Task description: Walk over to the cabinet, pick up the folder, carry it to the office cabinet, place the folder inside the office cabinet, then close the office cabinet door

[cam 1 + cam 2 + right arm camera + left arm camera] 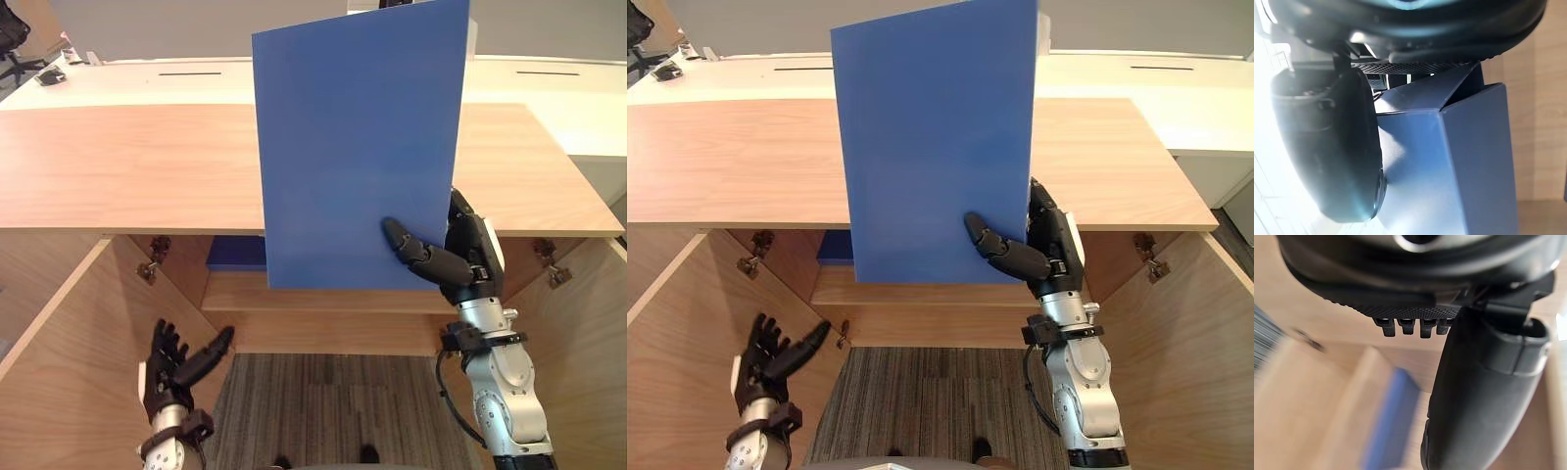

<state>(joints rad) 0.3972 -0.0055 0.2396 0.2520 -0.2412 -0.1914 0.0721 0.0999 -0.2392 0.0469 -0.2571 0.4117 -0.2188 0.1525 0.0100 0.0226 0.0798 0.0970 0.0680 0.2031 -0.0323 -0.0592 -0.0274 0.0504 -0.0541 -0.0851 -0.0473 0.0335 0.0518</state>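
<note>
A large blue folder [358, 147] stands upright in front of the wooden cabinet top [127, 166]. My right hand [460, 257] is shut on the folder's lower right corner, thumb across its front face and fingers behind. The right wrist view shows the folder [1449, 161] pinched next to the thumb. My left hand [174, 364] hangs low at the left in front of the open cabinet, fingers straight and spread, holding nothing. Both cabinet doors [59, 362] stand wide open. A second blue item [235, 253] lies on the inner shelf [323, 294].
White desks [127, 78] run behind the cabinet, with an office chair [15, 39] at the far left. Striped carpet [333, 411] covers the floor between the open doors. The right door [588, 343] flanks my right arm.
</note>
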